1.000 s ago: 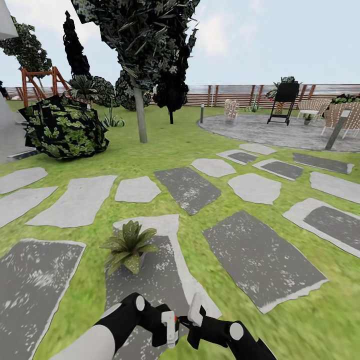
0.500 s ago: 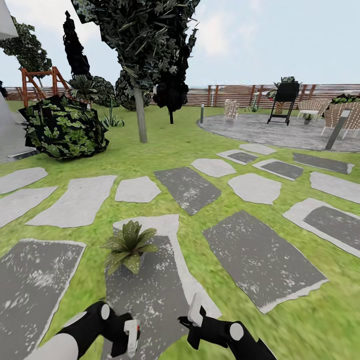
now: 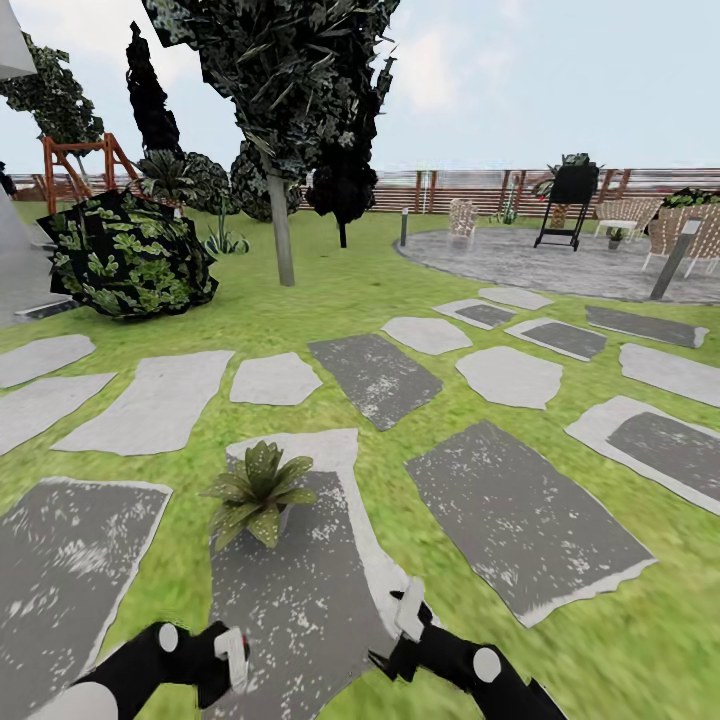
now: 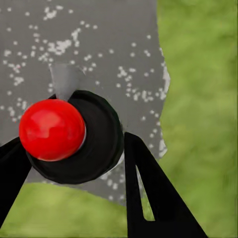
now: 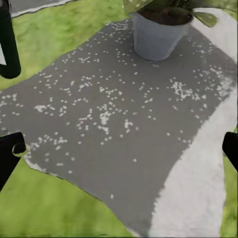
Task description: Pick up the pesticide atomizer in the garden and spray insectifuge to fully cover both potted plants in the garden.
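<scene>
Left wrist view: our left gripper [image 4: 74,163] pinches the pesticide atomizer [image 4: 69,136]; right gripper [image 5: 119,148] fingers spread, empty. Pickup done; potted plant [image 3: 256,492] likely unsprayed.

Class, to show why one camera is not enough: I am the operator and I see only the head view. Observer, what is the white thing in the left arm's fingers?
Observer: The left wrist view shows the pesticide atomizer, a dark round bottle with a red nozzle dot, between the black left fingers.
Operator: And the right fingers?
Observer: The right fingers are spread wide with nothing between them, above the speckled grey stepping slab.
Operator: What holds the green-leaved potted plant?
Observer: A smooth grey pot, standing on that slab.
</scene>
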